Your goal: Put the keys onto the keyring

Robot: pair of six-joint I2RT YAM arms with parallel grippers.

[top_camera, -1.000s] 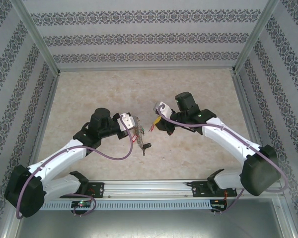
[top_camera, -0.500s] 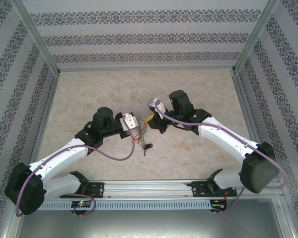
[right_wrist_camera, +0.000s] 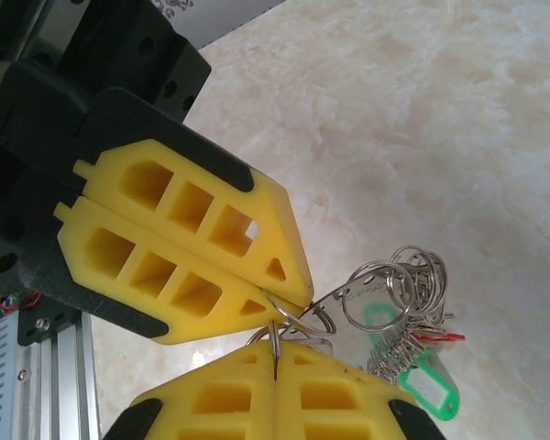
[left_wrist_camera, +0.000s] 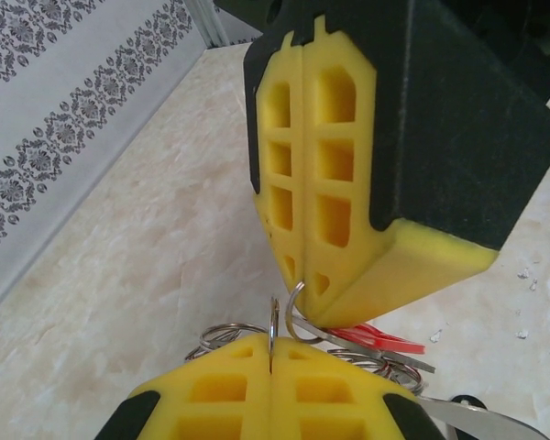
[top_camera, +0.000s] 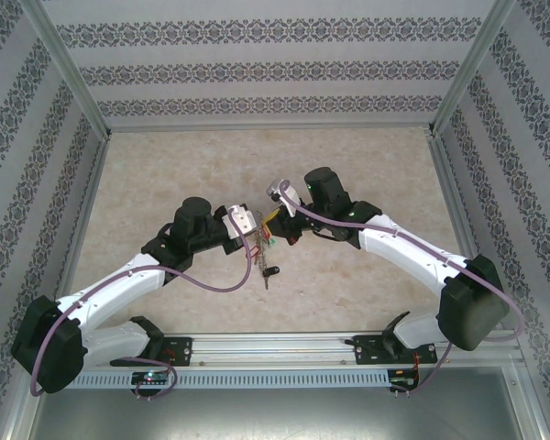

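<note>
Both grippers meet tip to tip above the table's middle. My left gripper [top_camera: 252,236] [left_wrist_camera: 273,356] is shut on a thin ring of the keyring [right_wrist_camera: 394,293]. That bunch of metal loops hangs beside it with a green tag [right_wrist_camera: 423,392] and a red tag [left_wrist_camera: 378,335]. My right gripper [top_camera: 278,223] [right_wrist_camera: 275,357] is shut edge-on on a small split ring, which carries a key with a red tag [top_camera: 272,218]. In the right wrist view the left gripper [right_wrist_camera: 291,298] comes in from the upper left. The two held rings touch or overlap at the fingertips.
A dark fob [top_camera: 273,272] dangles lowest from the bunch above the beige marble tabletop [top_camera: 165,174]. Patterned walls and metal frame posts [top_camera: 78,87] enclose the table. The arm bases sit on a rail [top_camera: 275,348] at the near edge.
My right gripper has moved left and slightly away, closing the gap to the left gripper until the tips meet. The left gripper with the hanging bunch has shifted a little right.
</note>
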